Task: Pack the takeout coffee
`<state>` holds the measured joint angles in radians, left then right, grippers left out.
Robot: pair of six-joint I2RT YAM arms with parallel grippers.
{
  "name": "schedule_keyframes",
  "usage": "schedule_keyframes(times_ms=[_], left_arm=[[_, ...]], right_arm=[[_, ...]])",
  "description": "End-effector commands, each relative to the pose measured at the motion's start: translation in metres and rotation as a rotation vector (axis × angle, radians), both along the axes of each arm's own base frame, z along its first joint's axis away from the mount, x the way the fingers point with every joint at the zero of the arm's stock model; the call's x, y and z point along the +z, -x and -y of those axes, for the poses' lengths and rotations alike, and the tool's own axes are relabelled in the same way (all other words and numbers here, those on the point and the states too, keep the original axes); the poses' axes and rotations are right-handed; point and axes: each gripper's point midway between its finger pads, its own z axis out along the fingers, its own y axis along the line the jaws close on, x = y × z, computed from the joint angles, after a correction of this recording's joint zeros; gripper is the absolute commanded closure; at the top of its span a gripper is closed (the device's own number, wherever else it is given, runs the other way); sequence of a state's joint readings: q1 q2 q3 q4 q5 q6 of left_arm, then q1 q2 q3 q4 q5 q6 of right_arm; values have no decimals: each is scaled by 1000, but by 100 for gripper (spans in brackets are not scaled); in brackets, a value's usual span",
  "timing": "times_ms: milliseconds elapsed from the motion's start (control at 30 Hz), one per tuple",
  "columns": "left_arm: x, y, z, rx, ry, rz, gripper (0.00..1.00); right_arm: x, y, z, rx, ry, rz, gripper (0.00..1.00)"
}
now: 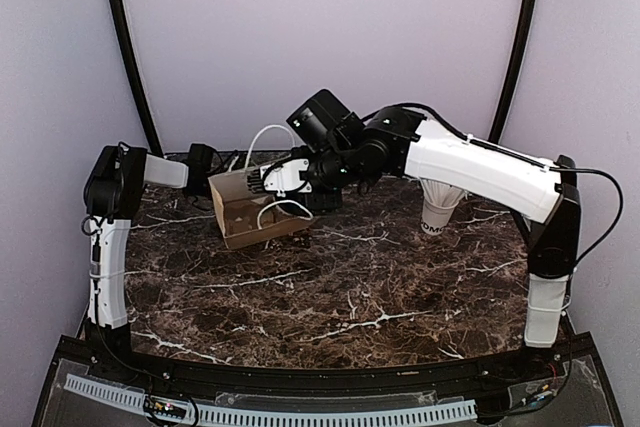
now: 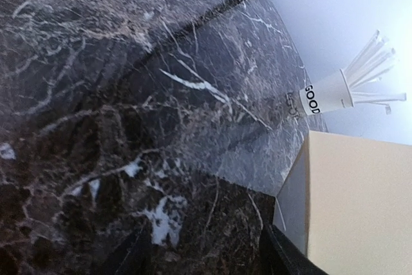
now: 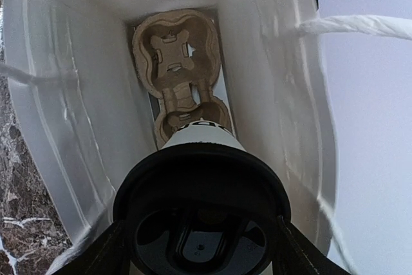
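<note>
The takeout coffee [image 3: 201, 188], a white cup with dark lettering and a black lid, is held in my right gripper [image 3: 198, 252], with one finger on each side of the lid. The cup is inside the mouth of the paper bag [image 3: 77, 114], above a brown pulp cup carrier [image 3: 177, 62] at the bag's bottom. In the top view my right gripper [image 1: 292, 183] is at the tan bag [image 1: 228, 195], and the cup is hidden there. My left gripper [image 2: 206, 259] is open and empty beside the bag's wall [image 2: 360, 204], and it shows behind the bag's left end in the top view [image 1: 203, 162].
A second white cup with white wrapped straws [image 1: 440, 209] stands at the back right under the right arm, and it also shows in the left wrist view [image 2: 328, 91]. The bag's white rope handles [image 1: 266, 139] stick up. The dark marble table [image 1: 340, 287] runs toward the front.
</note>
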<state>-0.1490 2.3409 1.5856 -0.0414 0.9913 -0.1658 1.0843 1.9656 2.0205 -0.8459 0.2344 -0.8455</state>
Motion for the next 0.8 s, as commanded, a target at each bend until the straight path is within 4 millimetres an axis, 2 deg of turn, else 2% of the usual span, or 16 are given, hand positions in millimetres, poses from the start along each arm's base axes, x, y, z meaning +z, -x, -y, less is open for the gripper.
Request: schedule_keyframes(times_ms=[0, 267, 367, 467, 600, 767], left_arm=[[41, 23, 21, -74, 92, 35, 40], [44, 50, 42, -121, 105, 35, 40], [42, 54, 49, -135, 106, 42, 40], [42, 52, 54, -145, 123, 42, 40], [45, 48, 57, -159, 149, 43, 41], [47, 51, 59, -176, 186, 22, 43]], right_arm=[[16, 15, 15, 32, 11, 16, 62], [4, 45, 27, 80, 85, -32, 62], [-3, 53, 29, 102, 118, -7, 62], [-10, 45, 29, 89, 132, 42, 63], [-11, 32, 18, 76, 124, 108, 63], [-22, 15, 14, 48, 141, 162, 63]])
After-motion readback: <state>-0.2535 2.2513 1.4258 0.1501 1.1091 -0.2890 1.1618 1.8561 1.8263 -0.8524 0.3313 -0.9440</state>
